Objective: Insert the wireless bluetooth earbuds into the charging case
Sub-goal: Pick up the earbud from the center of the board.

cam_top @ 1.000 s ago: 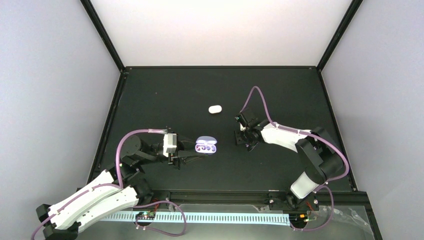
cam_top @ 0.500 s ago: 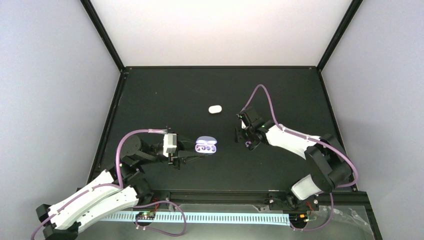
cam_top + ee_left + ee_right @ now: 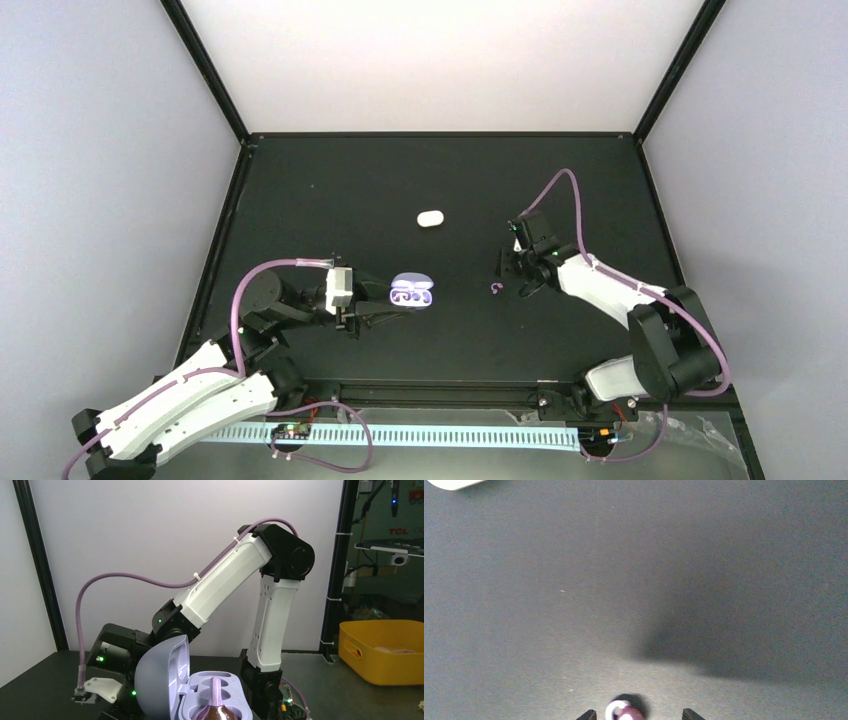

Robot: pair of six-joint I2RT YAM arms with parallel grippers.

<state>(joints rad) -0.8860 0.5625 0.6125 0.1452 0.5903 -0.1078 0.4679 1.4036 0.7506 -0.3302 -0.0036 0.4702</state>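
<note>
Top external: left jaws pinch open purple case (image 3: 412, 293), long axis crosswise; right jaws spread beside purple earbud (image 3: 495, 289)

We see a matte black table (image 3: 330, 190), boxed in by black frame posts (image 3: 205, 65). The back wall (image 3: 440, 60) is white & brightly lit; the side walls (image 3: 90, 200) are pale grey, evenly lit. In the left wrist view a yellow bin (image 3: 385, 650) sits low at rt, past a black post.
</note>
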